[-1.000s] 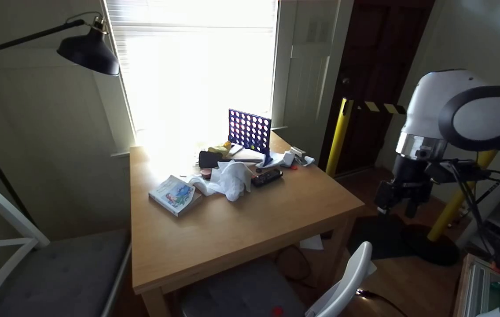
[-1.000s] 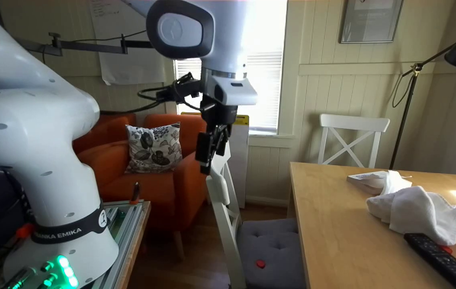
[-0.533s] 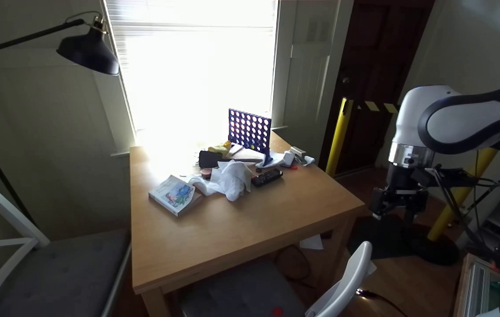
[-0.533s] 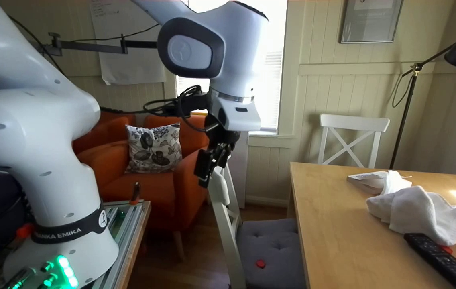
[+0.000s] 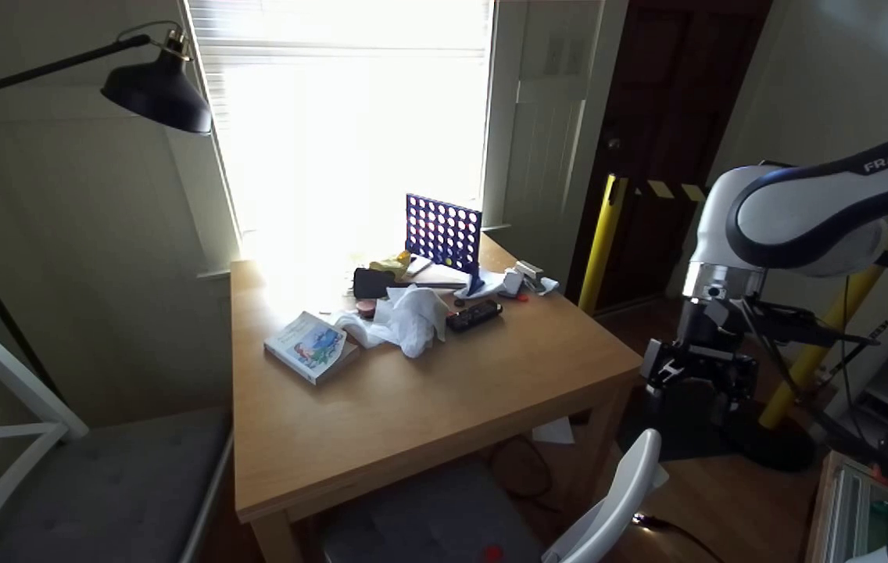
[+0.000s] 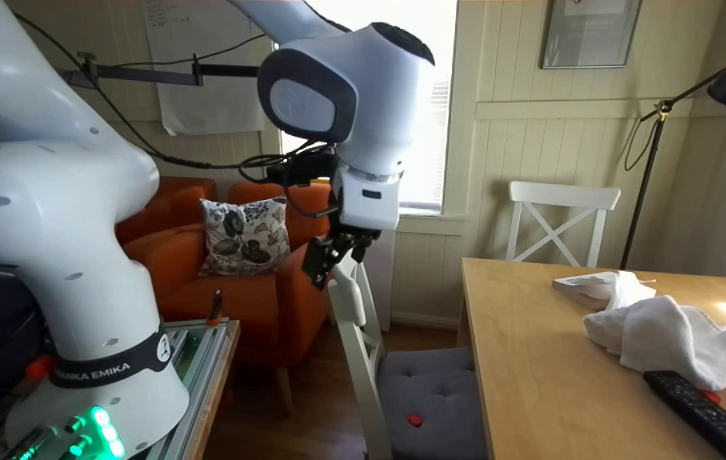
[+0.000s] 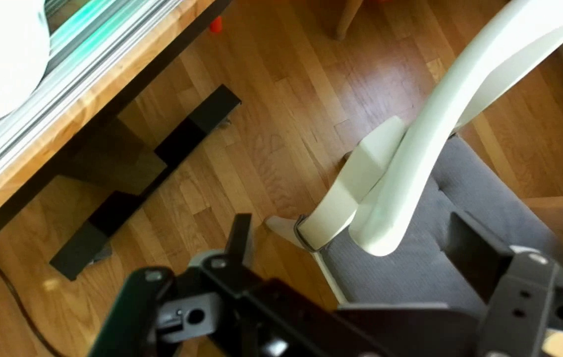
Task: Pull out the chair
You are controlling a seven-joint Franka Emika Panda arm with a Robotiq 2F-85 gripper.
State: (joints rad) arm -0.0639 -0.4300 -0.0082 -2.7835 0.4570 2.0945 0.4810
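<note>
Two jaws wide apart, at a new slant near the unmoved chair (image 7: pixel 422 151)

Chair (image 7: pixel 413 173) runs off my wrist view's top edge; table (image 6: pixel 529 358) hides part of its seat (image 6: pixel 433 390) in both exterior views.

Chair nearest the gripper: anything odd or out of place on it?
Yes: a small red disc lies on its grey seat. Looks out of place there; perhaps a stray piece from the blue game grid on the table.
</note>
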